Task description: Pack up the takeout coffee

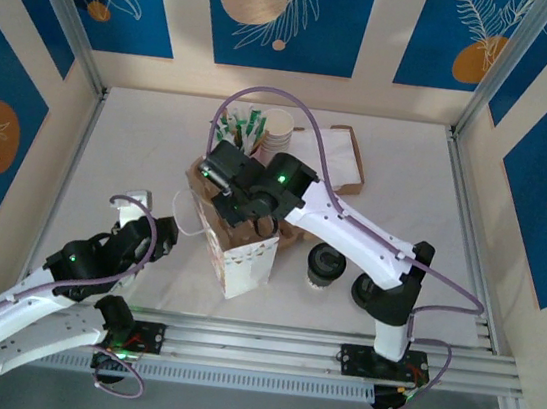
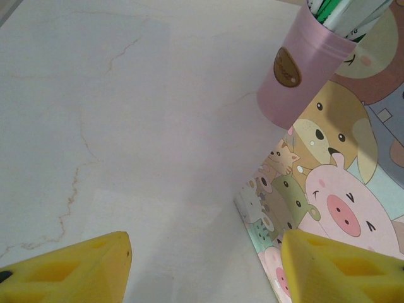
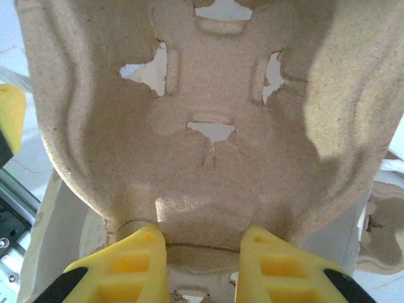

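Centrally on the white worktop (image 1: 131,135) stood a cartoon-printed paper bag (image 1: 249,262). Seemingly over its mouth, the right pincer (image 3: 201,243) clenched a pulp cup carrier (image 3: 208,158). The takeout coffee (image 1: 324,265) stood upright on the worktop just right of the bag. The left pincer (image 2: 205,246) hung released beside the bag.

Pink cup (image 2: 303,63) of sticks, perhaps stirrers, just beside cartoon bag (image 2: 334,208); pulp carrier (image 3: 208,158) over bag; white cup stack (image 1: 278,130) near.
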Controlling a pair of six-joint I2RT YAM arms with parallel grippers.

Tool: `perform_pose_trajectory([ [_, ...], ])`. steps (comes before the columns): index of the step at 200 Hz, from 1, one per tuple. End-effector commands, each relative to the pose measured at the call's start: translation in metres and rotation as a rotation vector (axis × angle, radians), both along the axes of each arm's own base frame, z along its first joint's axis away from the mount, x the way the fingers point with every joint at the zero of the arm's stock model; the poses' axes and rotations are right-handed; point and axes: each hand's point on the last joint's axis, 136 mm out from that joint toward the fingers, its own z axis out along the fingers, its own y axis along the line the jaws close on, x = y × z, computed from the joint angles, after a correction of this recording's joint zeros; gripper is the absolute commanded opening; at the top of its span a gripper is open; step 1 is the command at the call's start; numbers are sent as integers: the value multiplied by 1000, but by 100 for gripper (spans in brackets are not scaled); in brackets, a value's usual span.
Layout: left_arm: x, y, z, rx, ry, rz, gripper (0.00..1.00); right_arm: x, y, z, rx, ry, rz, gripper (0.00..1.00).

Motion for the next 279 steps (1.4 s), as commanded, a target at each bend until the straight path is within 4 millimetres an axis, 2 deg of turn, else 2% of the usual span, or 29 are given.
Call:
perform_pose_trajectory([
  [1, -1, 6, 3, 22, -15, 17, 64, -5, 1, -1, -16, 21, 5, 24],
  [39, -1, 9, 6, 21, -27, 28, 64, -6, 1, -16, -82, 52, 2, 24],
  [118, -1, 12, 5, 33, -31, 39, 66, -9, -5, -28, -137, 92, -1, 24],
  [168, 1, 8, 10, 66, -26, 10, 71, -14, -2, -12, -87, 85, 16, 23],
  [191, 5, 2, 13, 89, -11, -14, 73, -14, -9, -9, -107, 75, 11, 23],
  [220, 9, 3, 15, 82, 11, 6, 73, -8, -17, -14, -129, 86, -19, 23],
  [279, 15, 8, 33, 12, 9, -3, 75, -9, -18, -30, -160, 139, -26, 22],
])
